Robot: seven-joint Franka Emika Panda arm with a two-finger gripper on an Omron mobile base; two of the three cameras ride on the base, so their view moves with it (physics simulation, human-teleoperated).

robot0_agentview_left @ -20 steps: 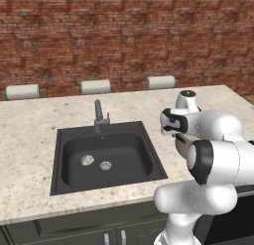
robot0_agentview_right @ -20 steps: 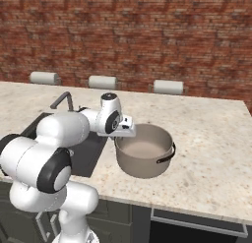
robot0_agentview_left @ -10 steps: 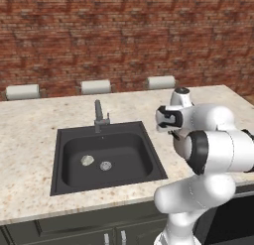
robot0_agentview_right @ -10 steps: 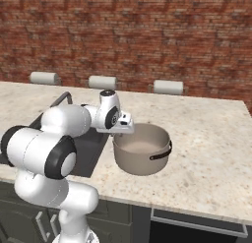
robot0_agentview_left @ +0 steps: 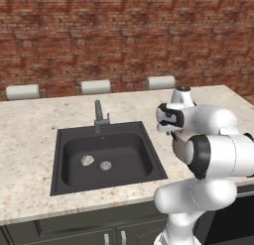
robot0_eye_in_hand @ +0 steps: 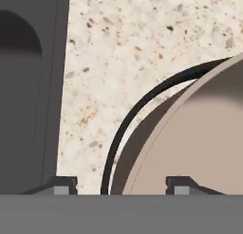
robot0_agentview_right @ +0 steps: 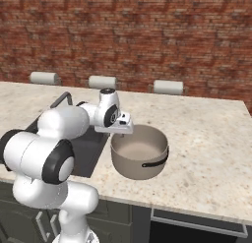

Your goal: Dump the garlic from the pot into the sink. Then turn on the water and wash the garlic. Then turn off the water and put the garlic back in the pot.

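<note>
The garlic (robot0_agentview_left: 87,160), a pale lumpy bulb, lies on the floor of the dark sink (robot0_agentview_left: 125,149), just left of the round silver drain (robot0_agentview_left: 105,165). The grey-beige pot (robot0_agentview_right: 141,169) stands upright on the counter to the right of the sink, and what shows of its pale inside is bare. My gripper (robot0_agentview_right: 121,133) hovers over the pot's left rim. In the hand view the gripper (robot0_eye_in_hand: 122,186) is open: its fingertips (robot0_eye_in_hand: 64,185) stand wide apart, with the pot's dark handle (robot0_eye_in_hand: 127,129) and rim (robot0_eye_in_hand: 199,133) between them, untouched.
The short grey faucet (robot0_agentview_left: 99,116) rises at the sink's back edge. Speckled stone counter (robot0_agentview_right: 206,138) stretches right of the pot. Three pale rolls (robot0_agentview_left: 95,86) line the brick wall. My own arm blocks the pot in the left base view.
The jaws are open above the pot's left handle. The pot has shifted a little to the left and turned on the counter, and the garlic has not moved.
</note>
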